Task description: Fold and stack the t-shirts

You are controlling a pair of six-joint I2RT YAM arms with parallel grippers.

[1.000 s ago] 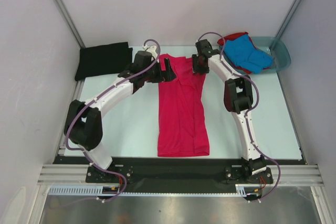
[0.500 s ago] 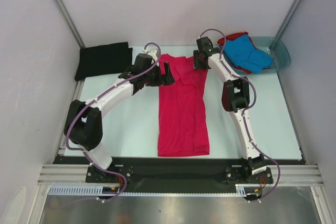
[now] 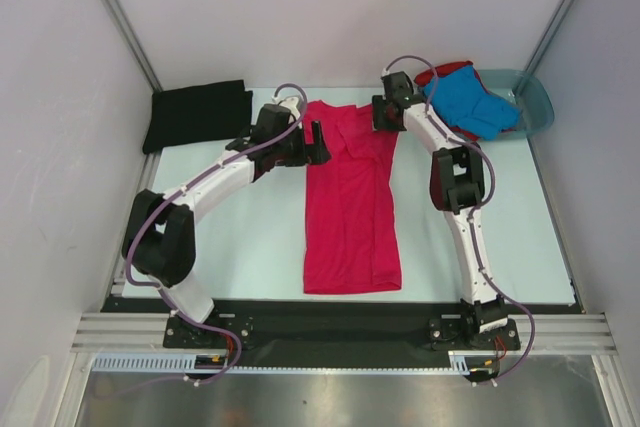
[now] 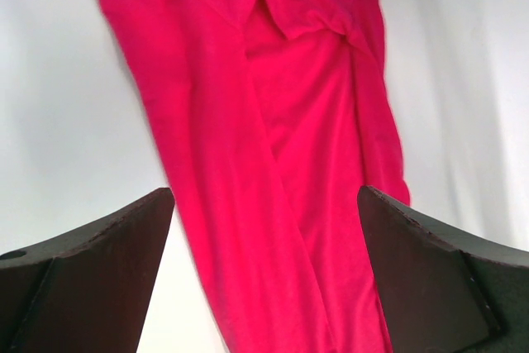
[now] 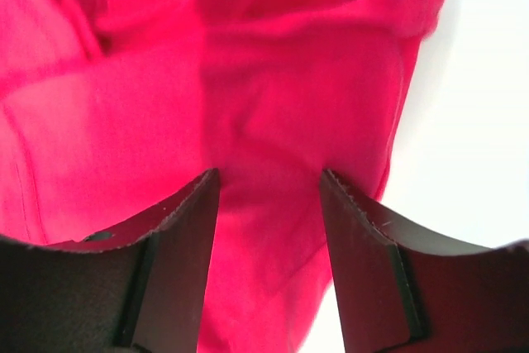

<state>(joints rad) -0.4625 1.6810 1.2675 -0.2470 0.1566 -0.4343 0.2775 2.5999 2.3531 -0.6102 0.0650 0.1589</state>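
Note:
The magenta-pink t-shirt (image 3: 350,202) lies in the middle of the table as a long strip, sides folded in, collar end at the far side. My left gripper (image 3: 318,140) is open at the shirt's far left edge; in the left wrist view the shirt (image 4: 273,146) runs under and between the wide-apart fingers (image 4: 99,274). My right gripper (image 3: 384,117) is open over the far right corner; in the right wrist view the cloth (image 5: 273,105) lies below its fingers (image 5: 178,237). The black t-shirt (image 3: 197,115) lies folded at the far left. The blue t-shirt (image 3: 475,105) lies on the red one (image 3: 445,72).
The translucent teal basin (image 3: 535,97) stands at the far right corner and holds the blue and red shirts. Grey walls close in the table on the left, back and right. A black strip (image 3: 340,322) runs along the near edge by the arm bases.
My right gripper has shifted a little toward the far side over the shirt's corner. The left gripper has hardly moved. The shirt's near end has slid slightly right.

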